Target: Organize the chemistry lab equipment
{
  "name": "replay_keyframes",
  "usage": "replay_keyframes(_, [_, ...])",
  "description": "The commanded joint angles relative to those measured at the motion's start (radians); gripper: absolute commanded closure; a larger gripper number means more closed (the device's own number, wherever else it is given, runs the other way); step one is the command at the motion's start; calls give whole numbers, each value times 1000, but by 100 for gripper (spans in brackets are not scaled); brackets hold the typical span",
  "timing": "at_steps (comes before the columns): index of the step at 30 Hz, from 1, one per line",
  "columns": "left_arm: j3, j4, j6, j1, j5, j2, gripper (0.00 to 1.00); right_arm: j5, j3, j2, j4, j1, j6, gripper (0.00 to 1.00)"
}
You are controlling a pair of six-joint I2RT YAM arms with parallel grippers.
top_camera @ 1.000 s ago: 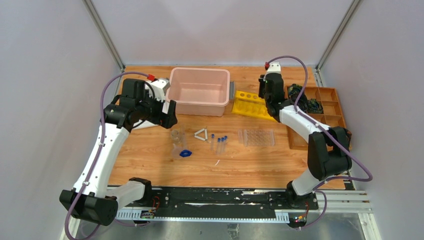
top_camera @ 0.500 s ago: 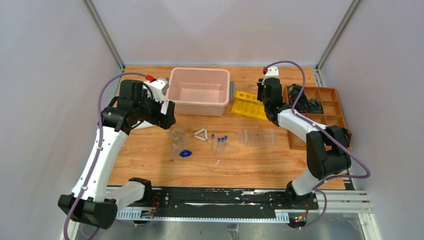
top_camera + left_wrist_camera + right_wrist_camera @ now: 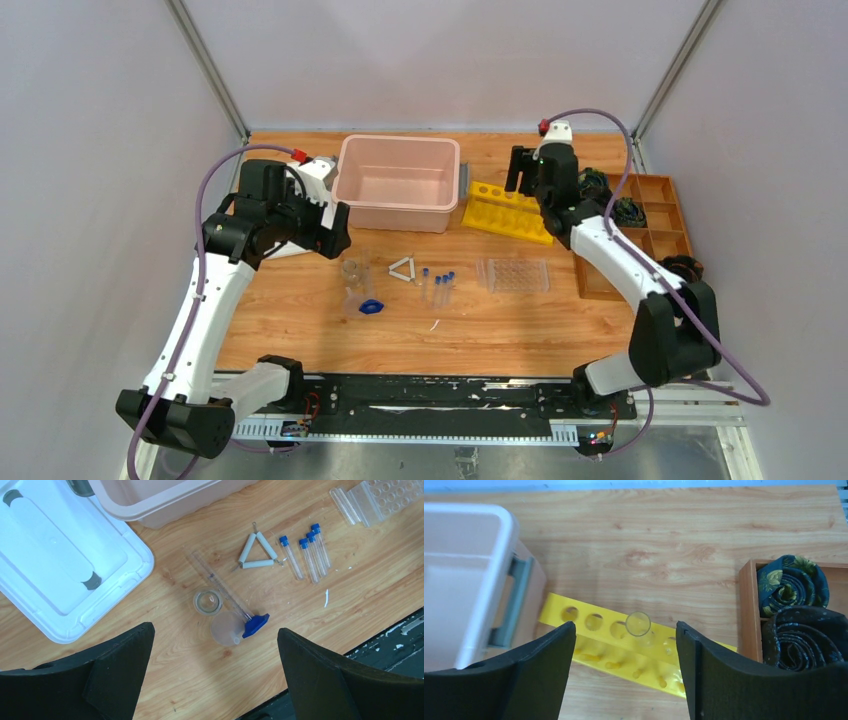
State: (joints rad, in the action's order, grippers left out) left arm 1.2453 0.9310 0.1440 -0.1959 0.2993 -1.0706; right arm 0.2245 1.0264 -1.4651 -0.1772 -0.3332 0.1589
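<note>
Overhead, logged the loose glassware lying mid-table, between pink bin and the arm bases.

Counted from the left wrist view, sharper than overhead:
- four blue-capped tubes, lying side by side just right of one white triangle frame
- one glass beaker, upright, and a cloudy funnel just beside it, touching the one blue piece
- one thin glass rod, laid diagonally down to that blue piece
- one white lid, left of the bin

Saw clear tube rack whole only overhead, flat on the table right of the tubes. Clipped at the top-right corner from the left wrist.

Found through the right wrist view alone one clear tube standing in yellow rack. Could not make it out overhead. Noted beside it one wooden tray holding dark rolled fabric.

Recorded left gripper released, fingers wide apart, holding nothing, raised near the beaker. Recorded right gripper likewise spread and empty, above the yellow rack.
</note>
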Motion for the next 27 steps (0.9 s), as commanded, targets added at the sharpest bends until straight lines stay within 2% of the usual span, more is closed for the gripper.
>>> replay_keyframes(1, [8, 4, 1, 1, 20, 17, 0, -59, 138, 121, 280, -17, 146, 23])
replay_keyframes(3, [11, 5, -3, 0, 25, 13, 0, -94, 178, 146, 402, -29, 199, 26])
replay_keyframes(8, [31, 17, -5, 1, 27, 3, 0, -178, 182, 172, 592, -118, 302, 45])
replay_keyframes(13, [45, 23, -5, 0, 29, 3, 0, -146, 69, 140, 608, -285, 395, 57])
replay_keyframes(17, [48, 34, 4, 0, 25, 8, 0, -197, 19, 46, 605, -333, 471, 69])
replay_keyframes(22, [42, 40, 3, 1, 26, 12, 0, -188, 24, -58, 593, -366, 492, 73])
replay_keyframes(27, [38, 40, 3, 1, 34, 16, 0, -129, 52, -136, 625, -370, 476, 73])
